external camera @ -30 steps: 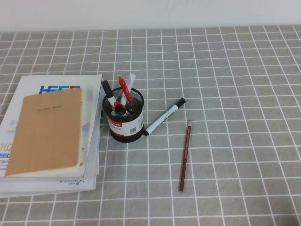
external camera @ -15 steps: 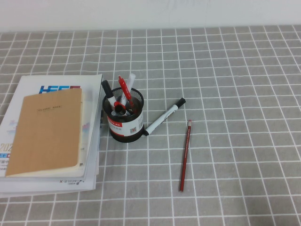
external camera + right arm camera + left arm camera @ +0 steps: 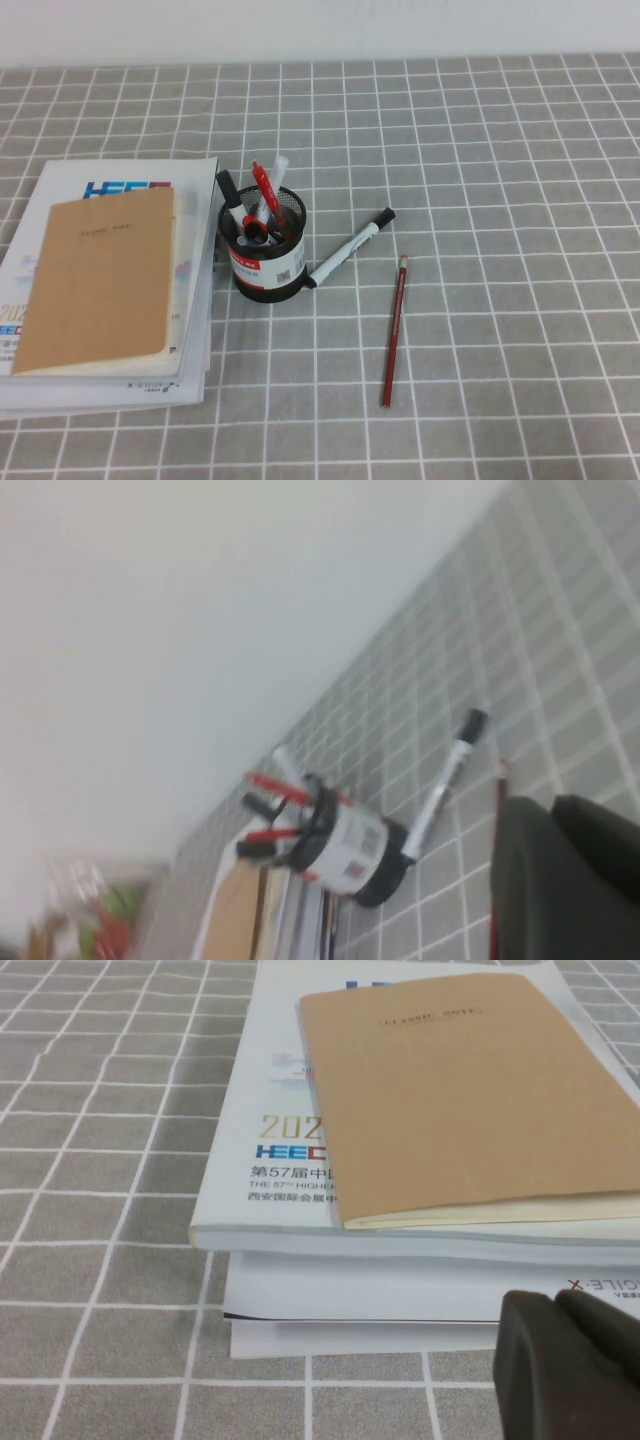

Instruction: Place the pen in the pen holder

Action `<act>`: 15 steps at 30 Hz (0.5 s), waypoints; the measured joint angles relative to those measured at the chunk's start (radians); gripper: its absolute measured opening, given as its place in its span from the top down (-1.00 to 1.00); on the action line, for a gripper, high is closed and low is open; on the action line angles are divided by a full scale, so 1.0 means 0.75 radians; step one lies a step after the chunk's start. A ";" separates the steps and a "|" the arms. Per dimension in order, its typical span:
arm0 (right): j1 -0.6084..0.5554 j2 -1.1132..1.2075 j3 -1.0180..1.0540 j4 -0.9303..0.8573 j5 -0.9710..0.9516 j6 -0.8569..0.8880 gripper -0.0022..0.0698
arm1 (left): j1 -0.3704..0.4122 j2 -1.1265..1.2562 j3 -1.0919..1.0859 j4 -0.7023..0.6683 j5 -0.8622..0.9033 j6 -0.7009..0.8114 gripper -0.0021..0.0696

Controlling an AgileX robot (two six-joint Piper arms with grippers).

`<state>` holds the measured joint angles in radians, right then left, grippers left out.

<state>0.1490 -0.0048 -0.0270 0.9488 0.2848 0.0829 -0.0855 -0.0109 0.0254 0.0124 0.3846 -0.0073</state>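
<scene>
The pen (image 3: 394, 330) lies untouched right of the pen holder (image 3: 266, 250), mid-bench. Left gripper (image 3: 570, 1365) and right gripper (image 3: 565, 880) hover, jaws together; reaching comes next.

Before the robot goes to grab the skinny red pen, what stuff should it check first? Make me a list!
1. Pen lies flat on the table, nothing on top of it: ok.
2. Pen is apart from the white marker leaning at the pen holder: ok.
3. Pen holder stands upright: ok.
4. Room inside the holder, which already has several pens: cannot tell.
5. Right end effector is off the pen, pen tip just beside it in the right wrist view; open enough to grip: not yet.
6. Left end effector sits by the book stack, away from the pen: ok.
</scene>
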 joint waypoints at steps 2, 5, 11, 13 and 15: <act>0.000 0.062 -0.103 -0.066 0.063 -0.038 0.97 | 0.000 0.000 0.000 0.000 0.000 0.000 0.96; 0.000 0.253 -0.284 -0.252 0.210 -0.051 0.97 | 0.000 0.000 0.000 0.000 0.000 0.000 0.96; 0.000 0.789 -0.662 -0.584 0.730 -0.018 0.97 | 0.000 0.000 0.000 0.000 0.000 0.000 0.96; 0.000 0.977 -0.788 -0.657 0.901 -0.043 0.97 | 0.000 0.000 0.000 0.000 0.000 0.000 0.96; 0.000 1.142 -0.888 -0.698 1.017 -0.056 0.97 | 0.000 0.000 0.000 0.000 0.000 0.000 0.96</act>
<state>0.1490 0.8517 -0.6931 0.4254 1.0478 0.0410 -0.0855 -0.0109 0.0254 0.0124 0.3846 -0.0073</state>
